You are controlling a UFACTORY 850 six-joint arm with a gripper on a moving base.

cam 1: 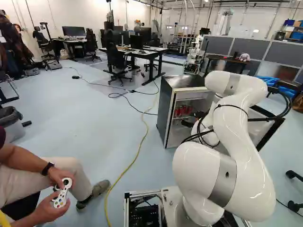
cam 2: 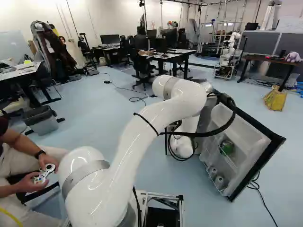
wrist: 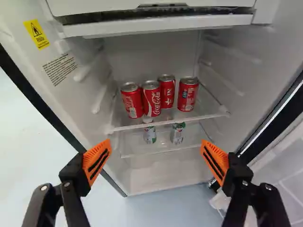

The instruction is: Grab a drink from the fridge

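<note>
Facing red cans point(wrist: 152, 98) in the open fridge point(cam 1: 164, 111), the spread, empty end effector point(wrist: 156, 149) should center on one can before easing in above the shelf edge point(wrist: 170, 121).

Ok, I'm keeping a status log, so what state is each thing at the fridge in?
Fridge door: open
Red cans: four, upright on the upper shelf
Lower cans: two, standing on the shelf below
Tool: open, holding nothing
Arm: bent, extended toward the fridge
</note>
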